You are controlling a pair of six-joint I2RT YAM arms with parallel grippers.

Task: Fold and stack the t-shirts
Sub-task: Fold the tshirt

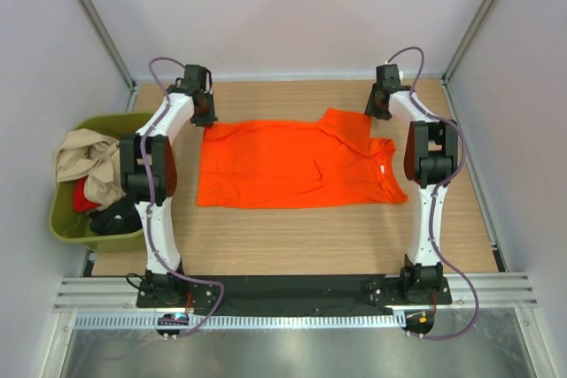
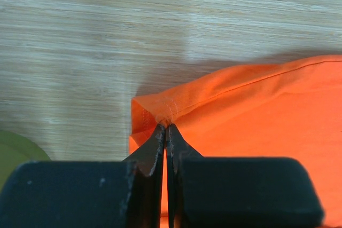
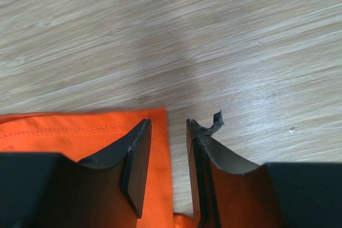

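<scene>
Left wrist view: we see the left gripper [image 2: 166, 130] clamped tight on a corner of the orange t-shirt [image 2: 256, 121]. Our right gripper [image 3: 168, 132] stands partly open astride its sleeve edge. It lies spread near the far edge of the table [image 1: 292, 245]. Off the left edge, the olive tub [image 1: 66, 229] holds a beige shirt [image 1: 84, 161], a red shirt [image 1: 84, 197] and a black shirt [image 1: 115, 219].

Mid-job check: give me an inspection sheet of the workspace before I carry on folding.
Surface: wooden table, no stains or spills seen.
Job's things: orange t-shirt spread out at centre, neck towards the right arm; beige shirt, red shirt and black shirt heaped in the olive-green tub at the left edge.
Clutter: nothing seen.
Grippers: left gripper shut on the orange t-shirt's corner hem; right gripper open, straddling a cloth edge, small frayed scrap at one fingertip.
Cables: purple cables run along both arms, none on the cloth.
Surroundings: white walls, metal frame posts.
</scene>
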